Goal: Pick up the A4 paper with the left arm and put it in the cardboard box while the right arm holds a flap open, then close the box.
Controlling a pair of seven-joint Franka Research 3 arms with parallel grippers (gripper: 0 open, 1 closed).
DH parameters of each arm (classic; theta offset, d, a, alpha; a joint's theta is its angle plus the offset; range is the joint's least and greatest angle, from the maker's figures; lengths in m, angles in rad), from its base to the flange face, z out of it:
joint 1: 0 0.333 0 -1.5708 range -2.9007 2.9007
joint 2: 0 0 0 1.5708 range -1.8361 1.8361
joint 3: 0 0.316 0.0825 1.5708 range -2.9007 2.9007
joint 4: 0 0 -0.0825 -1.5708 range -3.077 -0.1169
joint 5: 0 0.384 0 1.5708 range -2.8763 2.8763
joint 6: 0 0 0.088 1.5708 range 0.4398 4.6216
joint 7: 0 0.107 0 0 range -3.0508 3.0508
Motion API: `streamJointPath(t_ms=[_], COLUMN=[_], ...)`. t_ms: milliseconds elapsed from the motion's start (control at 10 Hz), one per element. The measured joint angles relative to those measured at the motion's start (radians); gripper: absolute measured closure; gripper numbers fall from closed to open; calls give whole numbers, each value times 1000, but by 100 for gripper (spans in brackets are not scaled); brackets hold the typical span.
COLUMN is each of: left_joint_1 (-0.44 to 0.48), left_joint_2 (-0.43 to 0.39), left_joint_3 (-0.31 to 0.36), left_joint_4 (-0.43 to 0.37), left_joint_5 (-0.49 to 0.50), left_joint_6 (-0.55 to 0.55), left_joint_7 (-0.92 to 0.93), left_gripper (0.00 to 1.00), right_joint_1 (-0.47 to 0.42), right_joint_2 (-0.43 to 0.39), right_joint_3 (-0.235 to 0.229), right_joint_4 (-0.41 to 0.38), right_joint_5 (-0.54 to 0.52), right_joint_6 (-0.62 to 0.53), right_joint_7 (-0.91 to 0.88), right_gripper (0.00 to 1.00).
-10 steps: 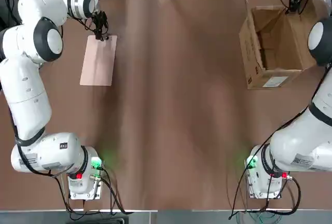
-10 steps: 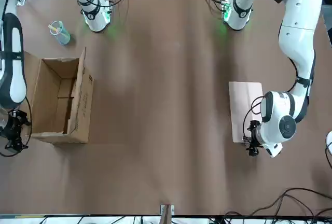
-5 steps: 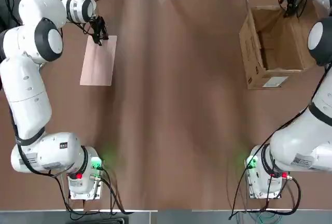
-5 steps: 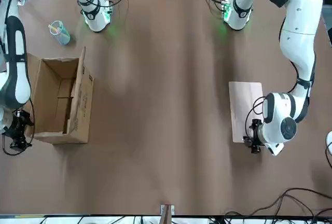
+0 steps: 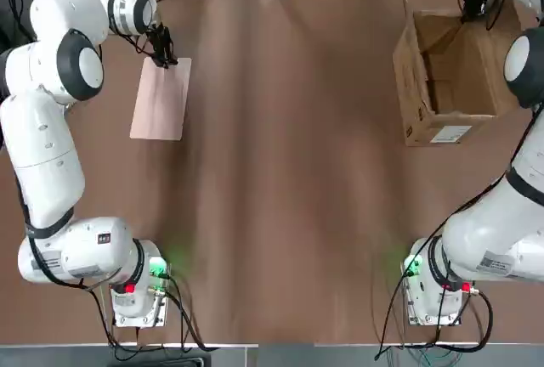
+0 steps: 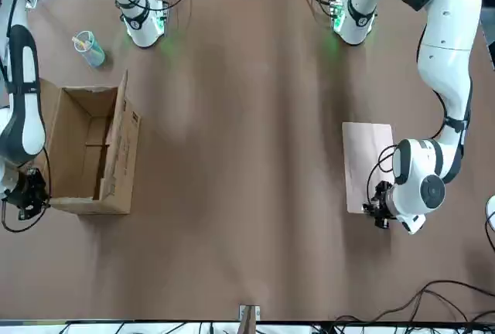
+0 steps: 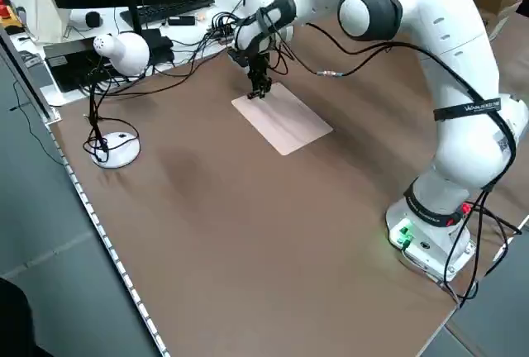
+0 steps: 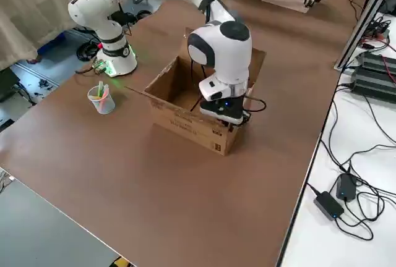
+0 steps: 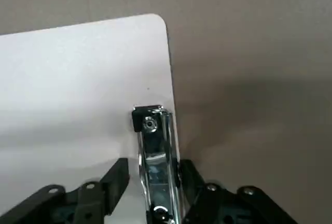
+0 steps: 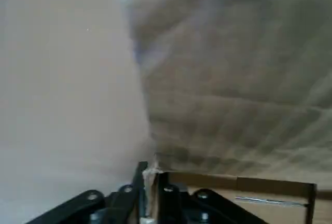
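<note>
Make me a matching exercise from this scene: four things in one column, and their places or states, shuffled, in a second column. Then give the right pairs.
Things
1. pale pinkish-beige A4 paper
2. brown corrugated cardboard box
3. left gripper
4. clear plastic cup

Places or states
A. stands open-topped on the table's right side
B. astride the silver metal clip at the sheet's short edge
C. lies flat on the table's left side
D. on the table between the box and the right arm's base, holding something yellow and green

Pairs: 1-C, 2-A, 3-B, 4-D

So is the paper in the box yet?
No. The A4 paper lies flat on the table, far from the cardboard box; left gripper straddles its clip.
</note>
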State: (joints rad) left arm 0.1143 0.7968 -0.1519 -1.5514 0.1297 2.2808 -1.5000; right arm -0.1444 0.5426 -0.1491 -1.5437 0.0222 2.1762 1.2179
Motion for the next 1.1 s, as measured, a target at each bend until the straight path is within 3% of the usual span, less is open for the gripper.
streamJointPath(t_ms=[200,400,1100], left_joint_1=[0,0,0], left_joint_2=[0,-5,-8], left_joint_3=[0,1,8], left_joint_4=[1,4,6], left_joint_5=[0,0,0], left_joint_6=[0,-8,20], left_joint_7=[0,-9,-28], left_gripper=[56,67,69], right_joint_1=[-1,1,84], right_joint_2=[0,0,-75], right_joint_3=[0,4,22], right_joint_4=[0,1,31], right_joint_5=[0,0,0], right_joint_6=[0,-7,-227], right_joint_7=[10,18,106], right_gripper=[96,96,96])
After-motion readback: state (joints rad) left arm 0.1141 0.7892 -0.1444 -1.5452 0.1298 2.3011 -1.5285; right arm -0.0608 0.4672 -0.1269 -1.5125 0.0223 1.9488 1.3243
